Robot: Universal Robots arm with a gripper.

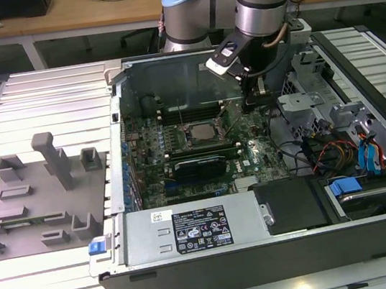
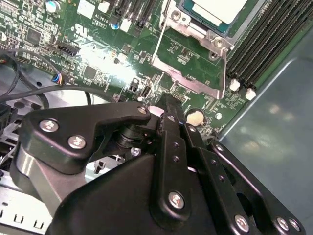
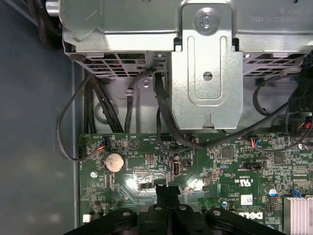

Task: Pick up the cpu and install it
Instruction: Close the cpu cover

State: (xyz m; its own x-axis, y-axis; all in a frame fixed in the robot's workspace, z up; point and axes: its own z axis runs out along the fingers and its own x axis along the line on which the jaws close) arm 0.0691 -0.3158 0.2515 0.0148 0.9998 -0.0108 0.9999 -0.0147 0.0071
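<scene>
cpu (image 2: 215,9) is seated in the socket (image 1: 202,134), so pick and place look done. Bracket (image 2: 193,80) looks flipped open and unlatched. Gripper (image 3: 167,192) is empty, jaws closed together, low over the motherboard (image 3: 234,166) beside the socket, near the coin cell (image 3: 114,160).

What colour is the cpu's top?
The cpu is pale silvery-grey, best seen in the second wrist view.

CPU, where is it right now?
In the exterior view the cpu lies in the socket in the middle of the motherboard, inside the open case, just to the exterior view's left of the pincer.
</scene>
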